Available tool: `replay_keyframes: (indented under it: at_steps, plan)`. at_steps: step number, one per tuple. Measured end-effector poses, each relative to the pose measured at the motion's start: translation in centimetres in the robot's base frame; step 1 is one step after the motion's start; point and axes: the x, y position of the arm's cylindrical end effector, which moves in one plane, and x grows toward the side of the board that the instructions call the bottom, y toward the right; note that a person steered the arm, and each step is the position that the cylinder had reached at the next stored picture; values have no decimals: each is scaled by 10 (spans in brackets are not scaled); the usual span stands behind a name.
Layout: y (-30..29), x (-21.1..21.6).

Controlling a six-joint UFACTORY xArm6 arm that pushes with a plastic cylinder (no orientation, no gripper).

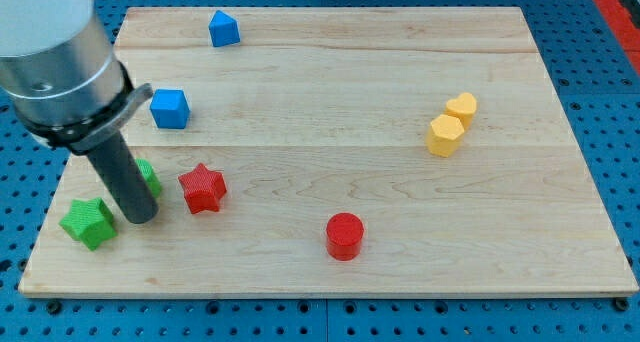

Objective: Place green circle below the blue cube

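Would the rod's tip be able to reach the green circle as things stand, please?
Probably yes: my tip already sits right beside the green circle, which the rod partly hides; nothing lies between them.

blocks on the board: two blue [169, 108] [224, 29], two green [89, 222] [150, 175], two red [203, 188] [344, 235], two yellow [445, 135] [462, 106]. total: eight blocks. one board [400, 212]. one rod [122, 177].

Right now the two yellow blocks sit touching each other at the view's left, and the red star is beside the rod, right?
Not quite: the camera view shows the two yellow blocks touching at the view's right, not its left. The red star is indeed beside my tip.
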Motion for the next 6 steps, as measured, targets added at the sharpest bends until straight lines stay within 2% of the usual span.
replay_keyframes:
  at_steps: [2,4,6]
  plan:
    - [-9,-40]
    - [-38,-43]
    - [-6,-57]
